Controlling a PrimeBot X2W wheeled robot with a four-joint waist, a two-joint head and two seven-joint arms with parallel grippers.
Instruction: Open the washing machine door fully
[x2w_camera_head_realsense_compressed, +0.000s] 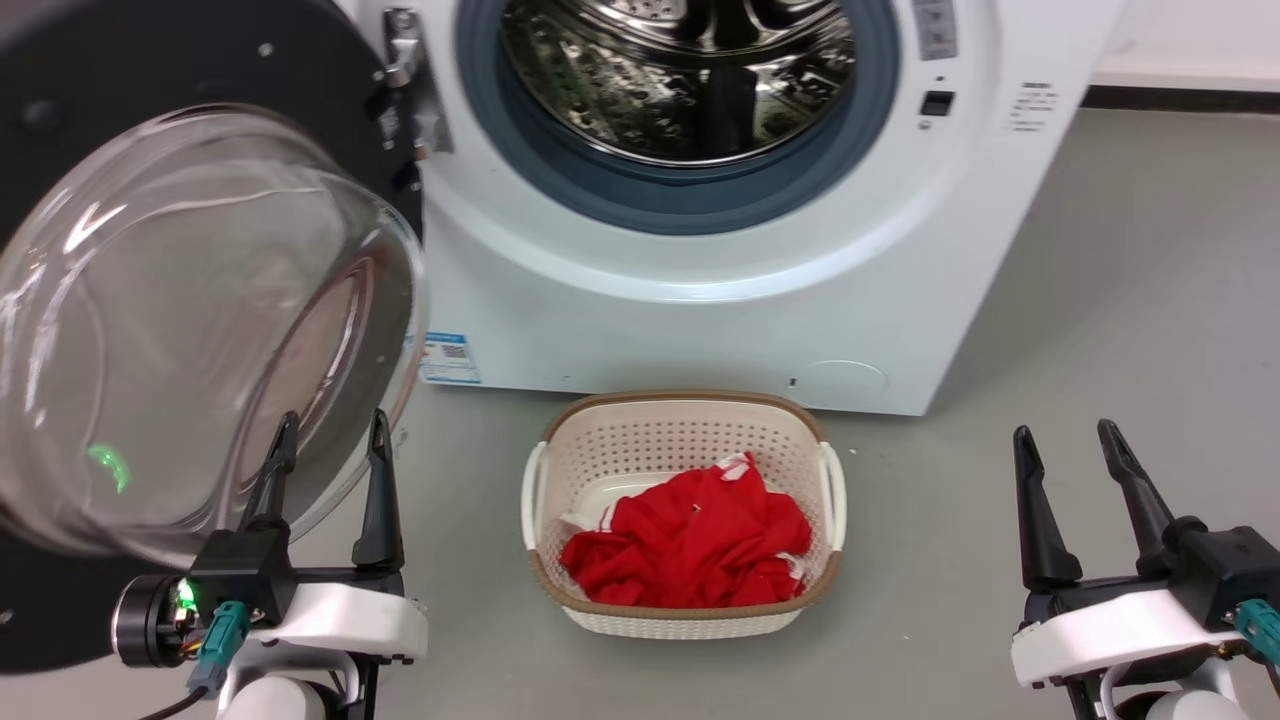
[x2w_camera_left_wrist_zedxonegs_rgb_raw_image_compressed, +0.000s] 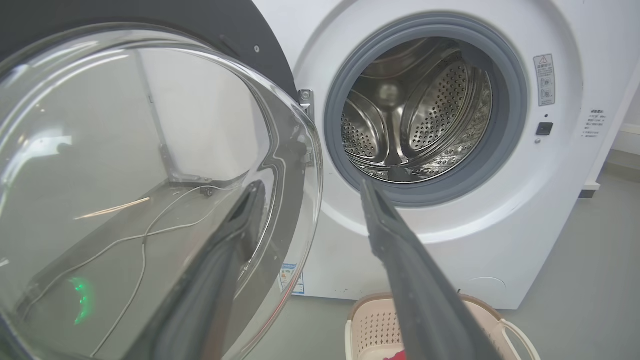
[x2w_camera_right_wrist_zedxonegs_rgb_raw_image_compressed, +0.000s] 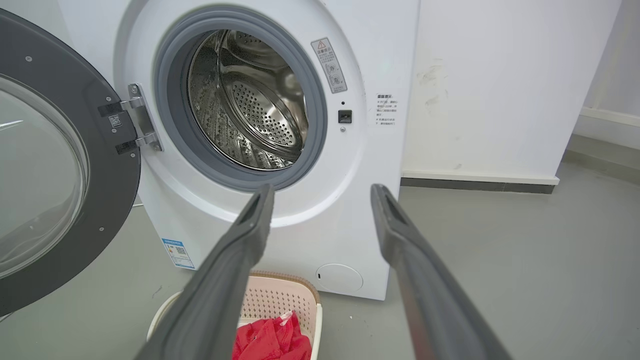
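Seen from the head camera, the large round glossy black washing machine door (x2w_camera_head_realsense_compressed: 200, 320) with its clear glass bowl stands swung out left of the white front-loading machine (x2w_camera_head_realsense_compressed: 700, 330), baring the steel drum (x2w_camera_head_realsense_compressed: 680, 80). The left gripper (x2w_camera_head_realsense_compressed: 334, 420) sits before the bowl's lower edge, fingers apart, holding nothing. The right gripper (x2w_camera_head_realsense_compressed: 1064, 430) hangs spread, well apart from the door. A cream perforated plastic basket (x2w_camera_head_realsense_compressed: 690, 402) of red cloth (x2w_camera_head_realsense_compressed: 690, 540) lies between them. The left wrist view adds thin white cables (x2w_camera_left_wrist_zedxonegs_rgb_raw_image_compressed: 145, 240) seen through the glass; contact with the glass cannot be told. The right wrist view adds both arms of the metal hinge (x2w_camera_right_wrist_zedxonegs_rgb_raw_image_compressed: 137, 117).
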